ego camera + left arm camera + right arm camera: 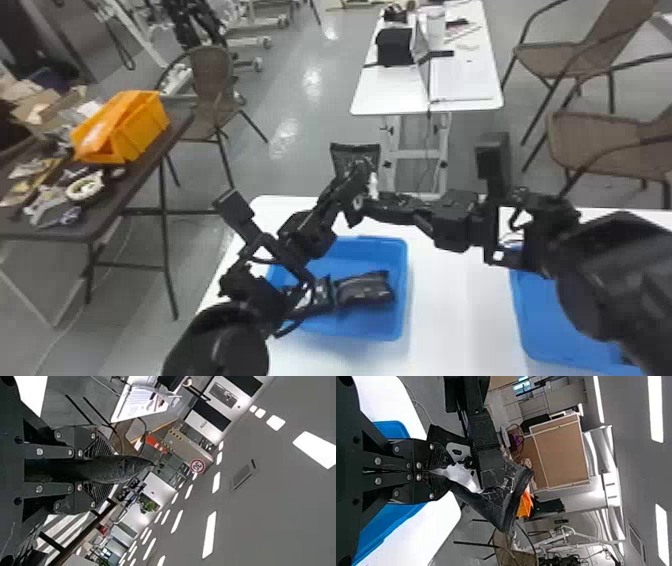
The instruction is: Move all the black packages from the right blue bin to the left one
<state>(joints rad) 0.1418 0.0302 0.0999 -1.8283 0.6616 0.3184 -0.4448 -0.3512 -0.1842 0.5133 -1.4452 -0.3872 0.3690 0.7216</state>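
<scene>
The white table (450, 310) spreads beneath both my pincers. Lower than my left pincer (105, 470) sits the left blue bin (405, 280), two black bags (366, 290) (322, 294) inside; the right blue bin (542, 320) lies below my right arm. The raised black package (356, 156) is between my pincers: the left's fingers are parted only by its thickness, and my right pincer (432, 471) is nearly closed, nipping its pale corner (461, 477). Pulling away before the left lets go could twist or tear it; a weak right hold could drop it outside the bin.
</scene>
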